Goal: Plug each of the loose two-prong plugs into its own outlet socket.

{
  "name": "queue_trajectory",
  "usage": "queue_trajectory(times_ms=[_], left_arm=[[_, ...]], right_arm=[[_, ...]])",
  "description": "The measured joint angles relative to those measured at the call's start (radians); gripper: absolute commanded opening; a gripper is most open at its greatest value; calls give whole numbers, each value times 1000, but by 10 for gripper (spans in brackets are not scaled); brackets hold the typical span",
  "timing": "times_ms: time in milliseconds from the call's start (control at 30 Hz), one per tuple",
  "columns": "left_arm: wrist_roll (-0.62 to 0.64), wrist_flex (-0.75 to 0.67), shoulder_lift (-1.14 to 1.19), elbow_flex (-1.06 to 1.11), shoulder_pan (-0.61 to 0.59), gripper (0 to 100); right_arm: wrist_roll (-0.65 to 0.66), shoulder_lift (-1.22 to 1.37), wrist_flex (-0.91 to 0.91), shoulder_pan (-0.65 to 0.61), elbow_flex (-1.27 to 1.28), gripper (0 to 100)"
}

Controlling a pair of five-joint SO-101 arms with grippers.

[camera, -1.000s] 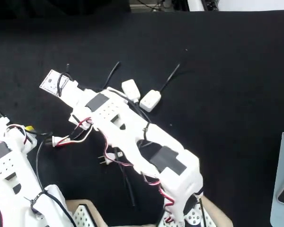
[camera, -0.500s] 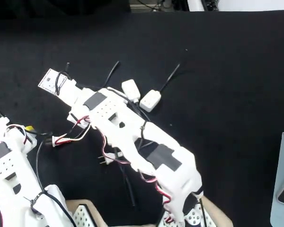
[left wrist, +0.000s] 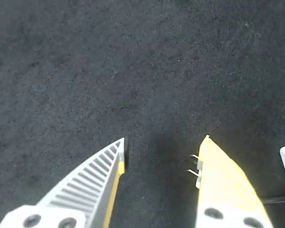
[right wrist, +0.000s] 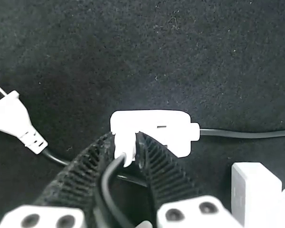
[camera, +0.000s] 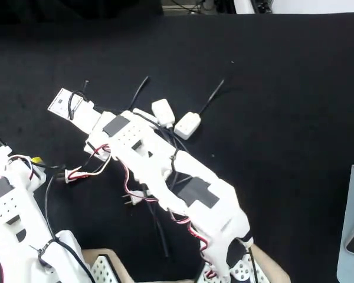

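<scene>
Right fingers: clamped tight on a white plug, with its black cord running back between them
Right gripper: nosed right up to the outlet socket; the plug's front end touches the socket's long side, and honestly I can't tell if the prongs are in
Outlet socket: lying flat on the black table, its own cord heading off one end
Left fingers: spread wide, nothing between them
Left gripper: hanging over bare black cloth
Loose plug: flat on the table near the outlet socket, not touching it
First spare socket: just beside the right arm
Second spare socket: right next to the first
</scene>
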Motion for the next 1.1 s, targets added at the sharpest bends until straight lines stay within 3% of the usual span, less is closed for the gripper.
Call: queue_trajectory(times_ms=[100,267,333,533,700,833,1100], left_arm=[[0,0,0,0,0,253],[0,0,0,3,29,254],[0,0,0,3,51,254],[-61,0,0,2,124,254],[-166,0,0,2,238,254],[-253,0,0,2,301,254],[-356,0,0,-21,330,254]], right_arm=[[0,0,0,0,0,34],[-5,-12,98,-5,-29,205],[-54,-23,153,-9,-43,228],[-118,-106,269,-29,-81,162],[-118,-206,394,-29,-81,7],[-118,-321,542,0,-81,11],[-189,-574,743,187,-40,12]])
